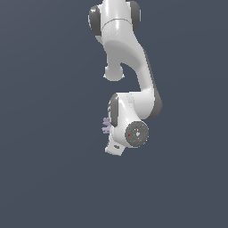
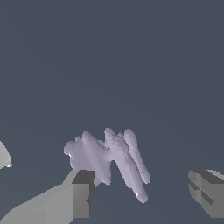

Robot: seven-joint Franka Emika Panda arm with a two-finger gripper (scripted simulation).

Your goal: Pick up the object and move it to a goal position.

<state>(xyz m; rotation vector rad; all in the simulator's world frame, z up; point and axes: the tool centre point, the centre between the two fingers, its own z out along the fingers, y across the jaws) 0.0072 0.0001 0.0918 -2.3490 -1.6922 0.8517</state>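
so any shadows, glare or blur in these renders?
Exterior view: flat lighting, no cast shadows, arm sharp, lilac object mostly hidden. Wrist view: no glare, object coarsely faceted but in focus between the open pincer fingers.

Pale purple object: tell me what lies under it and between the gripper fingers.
Under the pale purple object only the plain dark grey floor shows. It lies between the open gripper's fingers, untouched. In the exterior view the arm covers most of it.
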